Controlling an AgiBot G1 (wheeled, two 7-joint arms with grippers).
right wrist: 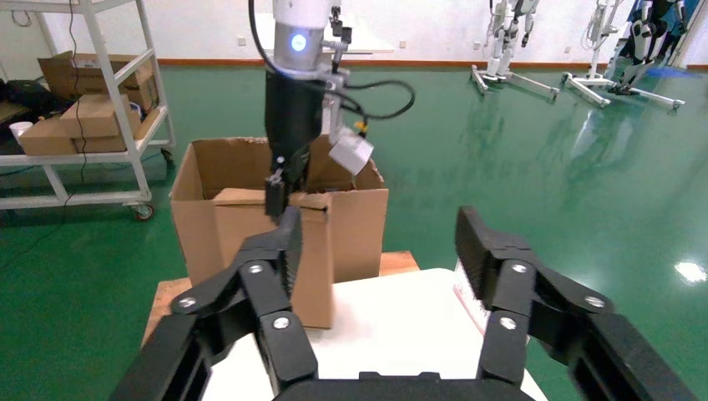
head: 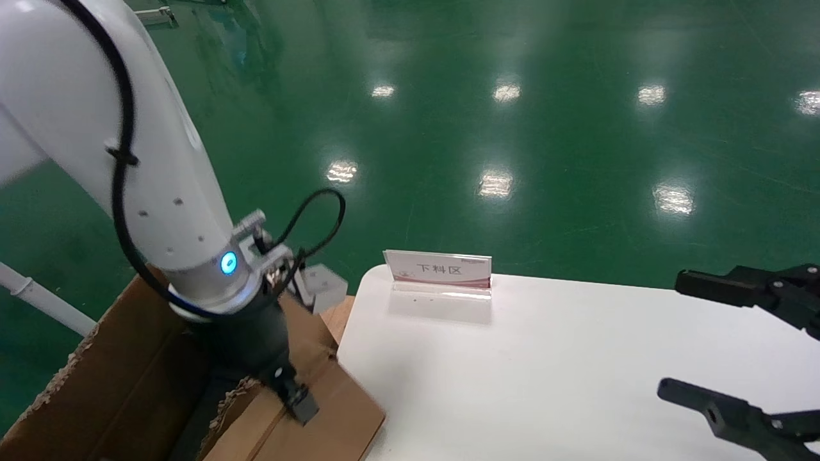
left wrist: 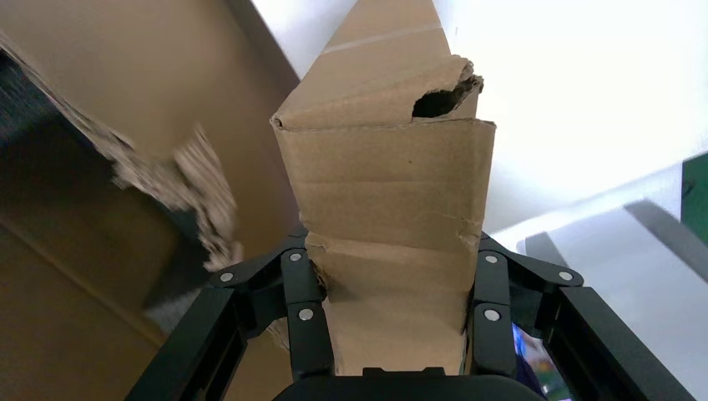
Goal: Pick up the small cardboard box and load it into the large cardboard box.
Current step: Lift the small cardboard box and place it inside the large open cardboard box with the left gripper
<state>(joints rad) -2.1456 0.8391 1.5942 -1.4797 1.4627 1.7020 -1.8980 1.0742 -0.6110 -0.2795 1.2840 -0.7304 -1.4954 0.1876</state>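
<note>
My left gripper (head: 301, 406) is shut on the small cardboard box (head: 333, 416), a flat brown box. It holds the box tilted at the gap between the white table (head: 544, 358) and the large cardboard box (head: 96, 384), against that carton's torn near wall. In the left wrist view the fingers (left wrist: 300, 317) clamp the small cardboard box (left wrist: 384, 192) on both sides, with the carton's ragged edge (left wrist: 167, 175) beside it. In the right wrist view the small cardboard box (right wrist: 227, 234) stands upright in front of the carton (right wrist: 359, 225). My right gripper (head: 672, 333) is open and empty over the table's right side.
A clear sign holder (head: 439, 272) with red and white print stands at the table's far edge. The carton rests on a wooden pallet (head: 336, 314). A white shelf cart (right wrist: 83, 125) with boxes stands beyond it on the green floor.
</note>
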